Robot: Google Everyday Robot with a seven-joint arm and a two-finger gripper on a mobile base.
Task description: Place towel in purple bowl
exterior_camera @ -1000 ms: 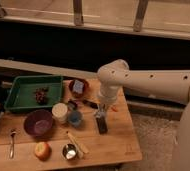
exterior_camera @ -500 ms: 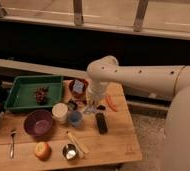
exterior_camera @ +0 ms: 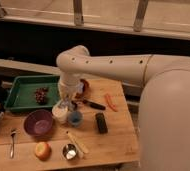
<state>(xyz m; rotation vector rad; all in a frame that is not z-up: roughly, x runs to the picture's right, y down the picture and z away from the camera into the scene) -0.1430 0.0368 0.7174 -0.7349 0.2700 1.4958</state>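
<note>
The purple bowl [exterior_camera: 38, 122] stands empty at the left of the wooden table [exterior_camera: 118, 145]. A round white container sits just right of the bowl. My gripper [exterior_camera: 64, 102] hangs from the white arm directly above this white object, well clear of it, and holds the towel.
A green tray [exterior_camera: 23, 90] with dark grapes [exterior_camera: 40, 95] is at the back left. A blue cup [exterior_camera: 75, 118], black remote [exterior_camera: 101, 122], orange carrot [exterior_camera: 110, 102], red bowl [exterior_camera: 84, 87], apple [exterior_camera: 42, 150], metal cup [exterior_camera: 69, 151] and spoon [exterior_camera: 12, 142] lie around.
The arm has swung left across the table, from above the black remote to above the white object next to the purple bowl. The objects on the table have not moved.
</note>
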